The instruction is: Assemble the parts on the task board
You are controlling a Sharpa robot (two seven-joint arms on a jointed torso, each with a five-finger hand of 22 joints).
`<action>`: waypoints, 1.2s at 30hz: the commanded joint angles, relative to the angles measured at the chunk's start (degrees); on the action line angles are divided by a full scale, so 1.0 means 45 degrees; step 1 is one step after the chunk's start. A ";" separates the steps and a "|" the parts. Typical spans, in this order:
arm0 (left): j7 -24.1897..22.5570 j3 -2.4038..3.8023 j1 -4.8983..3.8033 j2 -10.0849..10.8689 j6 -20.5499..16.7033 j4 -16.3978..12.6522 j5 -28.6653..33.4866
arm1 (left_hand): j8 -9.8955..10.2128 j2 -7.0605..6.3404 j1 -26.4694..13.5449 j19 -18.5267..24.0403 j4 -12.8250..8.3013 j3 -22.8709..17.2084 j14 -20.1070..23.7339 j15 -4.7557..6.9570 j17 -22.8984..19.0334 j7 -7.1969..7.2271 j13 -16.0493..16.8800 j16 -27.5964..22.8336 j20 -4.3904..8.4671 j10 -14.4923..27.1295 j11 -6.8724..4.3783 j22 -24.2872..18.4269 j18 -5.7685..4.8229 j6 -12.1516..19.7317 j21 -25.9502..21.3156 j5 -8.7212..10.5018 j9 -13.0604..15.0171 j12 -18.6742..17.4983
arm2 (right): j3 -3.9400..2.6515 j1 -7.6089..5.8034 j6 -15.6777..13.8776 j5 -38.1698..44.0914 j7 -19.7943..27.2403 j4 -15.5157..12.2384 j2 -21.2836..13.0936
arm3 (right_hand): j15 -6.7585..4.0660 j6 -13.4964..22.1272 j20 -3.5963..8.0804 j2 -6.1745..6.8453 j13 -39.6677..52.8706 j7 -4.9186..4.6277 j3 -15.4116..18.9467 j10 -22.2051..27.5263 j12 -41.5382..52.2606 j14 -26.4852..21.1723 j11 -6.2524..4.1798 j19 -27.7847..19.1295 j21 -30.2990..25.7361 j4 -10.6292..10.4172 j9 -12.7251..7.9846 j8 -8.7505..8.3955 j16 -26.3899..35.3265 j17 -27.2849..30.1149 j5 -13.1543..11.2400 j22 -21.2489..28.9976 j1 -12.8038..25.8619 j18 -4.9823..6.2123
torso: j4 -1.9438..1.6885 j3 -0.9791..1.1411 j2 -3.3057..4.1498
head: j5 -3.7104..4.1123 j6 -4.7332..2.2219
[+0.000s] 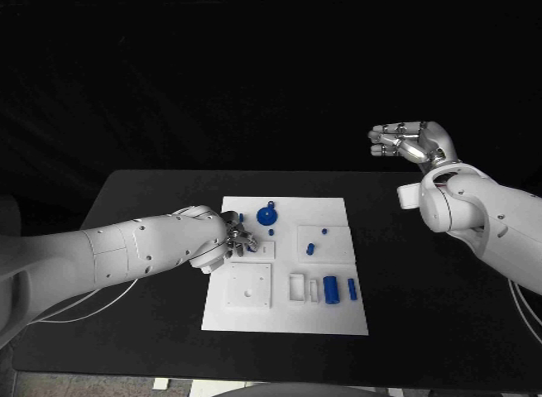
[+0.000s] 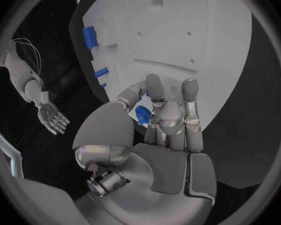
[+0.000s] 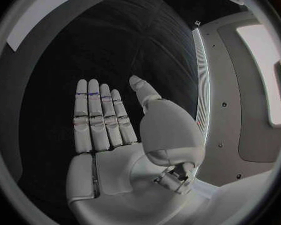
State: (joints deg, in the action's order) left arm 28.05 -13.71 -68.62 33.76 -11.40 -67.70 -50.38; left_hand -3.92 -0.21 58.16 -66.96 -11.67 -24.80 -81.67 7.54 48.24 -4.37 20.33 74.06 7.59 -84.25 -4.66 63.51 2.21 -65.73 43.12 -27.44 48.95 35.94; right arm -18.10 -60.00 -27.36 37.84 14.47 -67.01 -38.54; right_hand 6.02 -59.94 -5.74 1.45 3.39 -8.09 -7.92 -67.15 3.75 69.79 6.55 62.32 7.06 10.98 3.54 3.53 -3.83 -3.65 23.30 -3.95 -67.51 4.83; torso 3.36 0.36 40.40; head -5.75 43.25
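The white task board lies in the middle of the black table. My left hand is low over the board's left edge and pinches a small blue part between thumb and fingers. On the board are a round blue knob, two small blue pegs and a blue cylinder to the right of the empty near slots, with a thinner blue piece beside it. My right hand is raised beyond the table's far right corner. Its palm is flat, fingers straight, nothing in it.
A raised square block sits on the board's near left part, just in front of my left hand. Bare black table lies to the right of the board. My right forearm hangs over the table's right side.
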 commanded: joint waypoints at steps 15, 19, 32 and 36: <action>0.0031 -0.0030 0.0054 -0.0096 0.0509 0.0015 -0.0095 | -0.0083 0.0483 0.0163 -0.0234 0.0318 0.0376 -0.0104 -0.0003 0.0242 0.1629 0.0059 0.0227 -0.0115 -0.0566 -0.0097 0.0352 0.0205 -0.2989 -0.0364 0.1110 0.1723 0.0215 | -0.0006 0.0032 0.0270 -0.0004 0.0014 0.0109 0.0126 | -0.0001 0.0065 0.0001 -0.0033 -0.0015 -0.0047 0.0104 0.0057 -0.0071 -0.0115 -0.0001 -0.0112 -0.0061 -0.0001 0.0002 0.0003 0.0055 0.0004 0.0016 -0.0018 -0.0111 0.0091 | 0.0001 0.0001 0.0001 | -0.0018 0.0036; 0.0008 -0.0029 0.0055 -0.0129 0.0494 0.0041 -0.0095 | -0.0085 0.0533 0.0136 -0.0252 0.0359 0.0395 -0.0115 -0.0003 0.0269 0.1635 0.0060 0.0252 -0.0121 -0.0566 -0.0099 0.0395 0.0210 -0.3005 -0.0399 0.1184 0.1748 0.0243 | -0.0006 0.0041 0.0280 -0.0005 0.0005 0.0135 0.0144 | -0.0001 0.0063 0.0001 -0.0035 -0.0015 -0.0046 0.0104 0.0058 -0.0072 -0.0114 -0.0002 -0.0111 -0.0060 -0.0002 0.0002 0.0004 0.0055 0.0004 0.0017 -0.0018 -0.0109 0.0091 | 0.0003 -0.0002 0.0002 | -0.0009 0.0036; -0.0018 -0.0026 0.0055 -0.0239 0.0509 0.0219 -0.0096 | -0.0076 0.0639 0.0131 -0.0311 0.0415 0.0431 -0.0120 -0.0005 0.0300 0.1645 0.0042 0.0300 -0.0148 -0.0563 -0.0103 0.0556 0.0231 -0.3029 -0.0527 0.1288 0.1830 0.0300 | -0.0006 0.0056 0.0328 -0.0005 -0.0007 0.0184 0.0182 | -0.0003 0.0065 0.0001 -0.0031 -0.0015 -0.0049 0.0048 0.0063 -0.0072 -0.0120 0.0000 -0.0116 -0.0069 0.0044 0.0002 0.0004 0.0056 0.0004 0.0114 -0.0013 -0.0095 0.0090 | 0.0000 -0.0005 0.0003 | 0.0014 0.0022; -0.0020 -0.0025 0.0054 -0.0296 0.0571 0.0271 -0.0096 | -0.0065 0.0664 0.0129 -0.0362 0.0352 0.0399 -0.0116 -0.0008 0.0290 0.1641 0.0011 0.0313 -0.0153 -0.0564 -0.0102 0.0729 0.0236 -0.3027 -0.0663 0.1252 0.1877 0.0313 | -0.0006 0.0077 0.0358 -0.0007 -0.0014 0.0215 0.0213 | -0.0003 0.0065 0.0001 -0.0031 -0.0015 -0.0049 0.0048 0.0063 -0.0072 -0.0120 0.0000 -0.0116 -0.0069 0.0044 0.0002 0.0004 0.0056 0.0004 0.0114 -0.0013 -0.0095 0.0090 | 0.0008 0.0004 0.0006 | 0.0007 0.0025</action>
State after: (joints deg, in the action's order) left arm 28.14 -13.75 -68.58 32.80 -10.15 -66.39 -50.85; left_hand -3.93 1.30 57.68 -68.09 -10.02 -22.83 -81.67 7.52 49.55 -4.37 20.44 75.18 6.87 -84.25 -4.66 66.69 2.21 -65.73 40.46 -21.90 57.63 37.12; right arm -18.10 -59.71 -26.79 37.80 14.19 -66.07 -37.66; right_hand 6.22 -59.94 -5.94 1.45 3.40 -8.09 -7.77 -67.16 3.75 69.59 6.55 62.12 7.07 10.83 3.55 3.53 -3.83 -3.66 23.63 -3.96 -67.51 4.83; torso 3.38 0.35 40.41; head -5.69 43.35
